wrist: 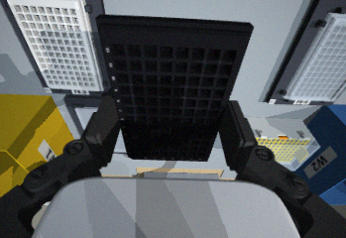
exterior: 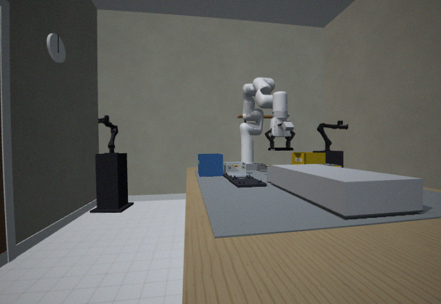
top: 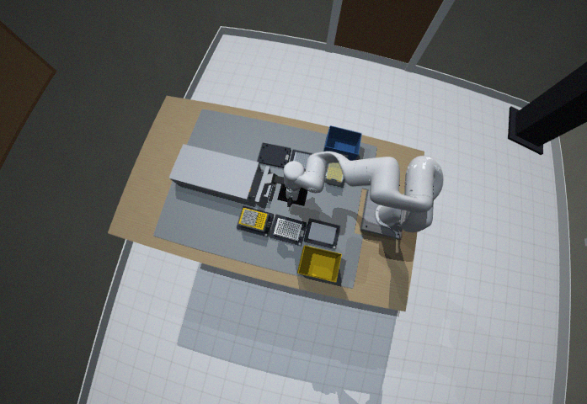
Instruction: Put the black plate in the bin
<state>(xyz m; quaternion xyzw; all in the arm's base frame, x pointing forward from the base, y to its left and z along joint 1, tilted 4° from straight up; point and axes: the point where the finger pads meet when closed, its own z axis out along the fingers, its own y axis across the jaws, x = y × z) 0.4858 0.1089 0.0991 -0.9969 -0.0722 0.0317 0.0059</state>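
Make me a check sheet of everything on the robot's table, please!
Surface: wooden bench with a grey mat on it.
Job's things: black plate held in the air, level, above the mat; yellow waste bin upright near the bench's edge, nothing seen inside.
Clutter: blue bin; long grey box; yellow plate and white plate in nests beside an empty nest.
Grippers: gripper shut on the black plate, one finger on each side.
Cables: nothing seen.
Surroundings: tiled floor; black pedestal carrying a small dark arm; wall clock.
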